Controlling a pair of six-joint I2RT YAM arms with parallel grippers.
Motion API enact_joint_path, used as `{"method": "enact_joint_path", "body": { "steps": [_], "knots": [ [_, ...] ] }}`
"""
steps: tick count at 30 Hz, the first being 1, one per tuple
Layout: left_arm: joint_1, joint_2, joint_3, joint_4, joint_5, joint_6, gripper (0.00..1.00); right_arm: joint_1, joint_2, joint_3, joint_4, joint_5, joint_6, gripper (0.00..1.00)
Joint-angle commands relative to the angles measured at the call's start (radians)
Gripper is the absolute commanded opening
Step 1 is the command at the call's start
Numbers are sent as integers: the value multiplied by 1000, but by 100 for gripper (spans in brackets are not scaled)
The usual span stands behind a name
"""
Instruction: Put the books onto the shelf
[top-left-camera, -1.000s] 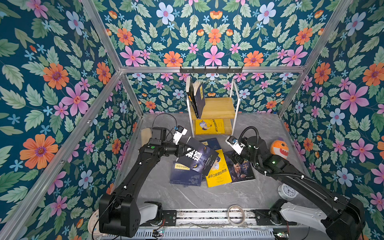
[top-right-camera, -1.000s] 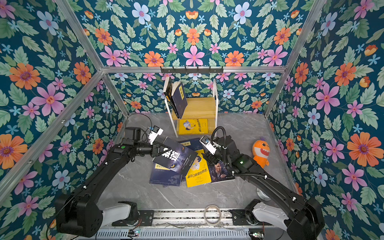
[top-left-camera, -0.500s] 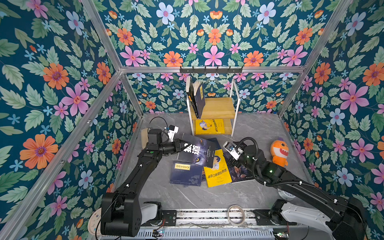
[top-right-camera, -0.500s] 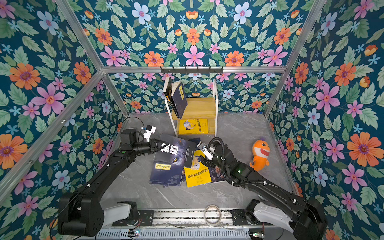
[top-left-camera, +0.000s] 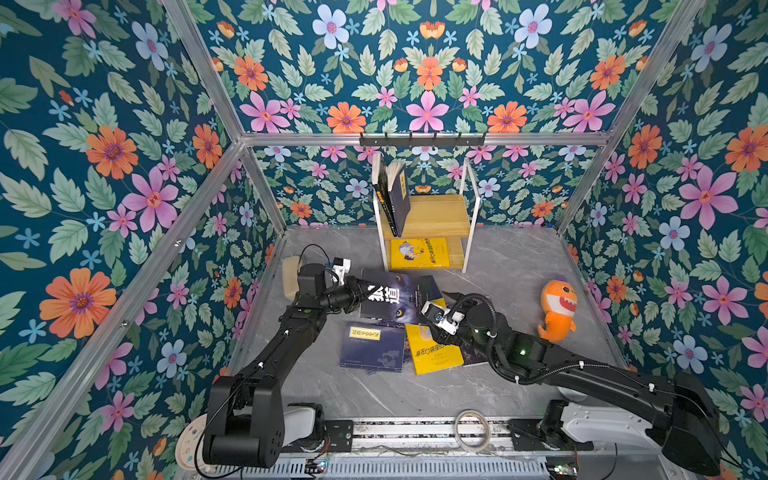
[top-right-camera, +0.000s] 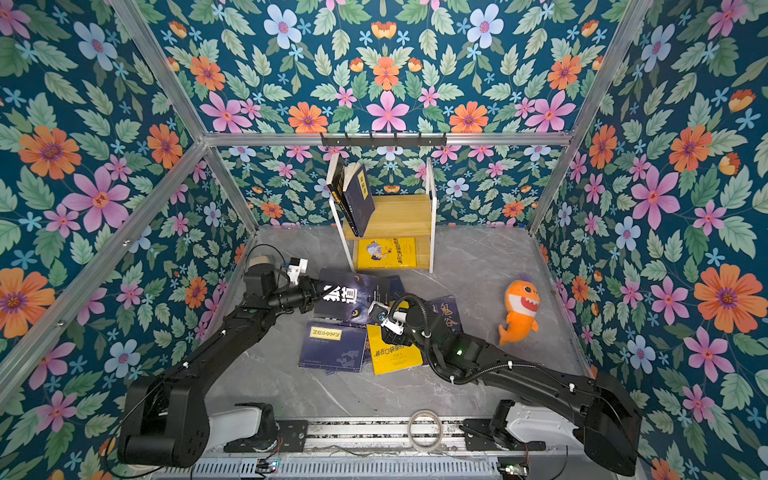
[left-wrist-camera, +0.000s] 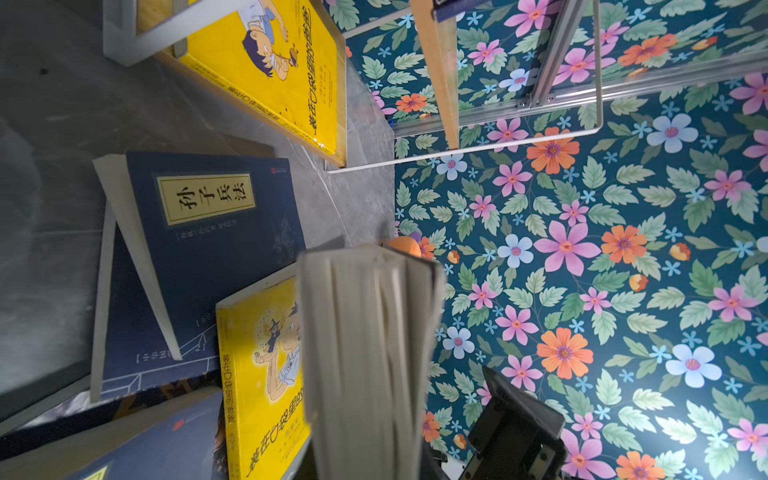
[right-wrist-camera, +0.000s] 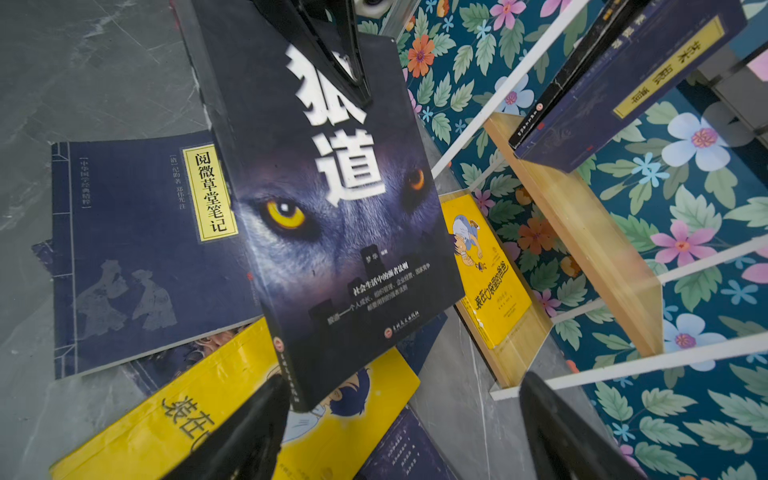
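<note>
Left pincer (top-left-camera: 365, 290) clenched on dark wolf-face paperback (top-left-camera: 395, 297), held tilted above the centre book pile (top-left-camera: 399, 349), near side of light wooden two-tier shelf (top-left-camera: 428, 216). Right pincer (right-wrist-camera: 401, 386) spread wide at its free corner. Thick, fairly stiff, glossy; best pinched near spine

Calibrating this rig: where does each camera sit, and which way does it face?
Top views: high on the robot's side, looking down and back at the shelf, the book pile and both arms.
Left wrist: on the left gripper, facing across the pile toward the right wall; the held wolf book fills the foreground.
Right wrist: low, facing the wolf book and shelf; the open right gripper shows nearest.
Shared: both wrist views show the yellow book on the lower board.
</note>
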Motion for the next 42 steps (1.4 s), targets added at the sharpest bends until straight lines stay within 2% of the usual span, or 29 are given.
{"method": "enact_joint_path", "body": {
  "steps": [1, 16, 24, 26, 28, 30, 31, 32, 33, 36, 39, 42],
  "knots": [
    [-9, 17, 12, 86, 5, -59, 0, 27, 35, 14, 77, 17, -43, 86],
    [-36, 93, 41, 122, 0, -167, 0, 76, 265, 99, 188, 25, -38, 83],
    [-48, 101, 42, 126, 10, -181, 0, 72, 382, 147, 216, 115, -56, 67],
    [-48, 101, 42, 128, 14, -181, 0, 68, 399, 152, 240, 134, -59, 57],
    [-48, 101, 40, 128, 17, -181, 0, 62, 412, 167, 236, 140, -55, 41],
    [-48, 103, 39, 127, 19, -181, 0, 57, 421, 180, 228, 145, -61, 22],
    [-48, 106, 37, 125, 18, -181, 0, 55, 425, 186, 228, 154, -65, 7],
    [-48, 107, 34, 123, 16, -181, 0, 52, 427, 189, 225, 157, -69, 0],
    [-48, 109, 32, 122, 12, -180, 3, 47, 427, 190, 222, 158, -72, 0],
    [-48, 105, 27, 114, 1, -172, 19, 31, 431, 195, 209, 176, -60, 0],
    [-41, 97, 28, 104, -4, -163, 40, 20, 416, 189, 192, 176, -54, 0],
    [-23, 85, 31, 91, -10, -147, 51, 10, 399, 181, 172, 173, -66, 0]
  ]
}}
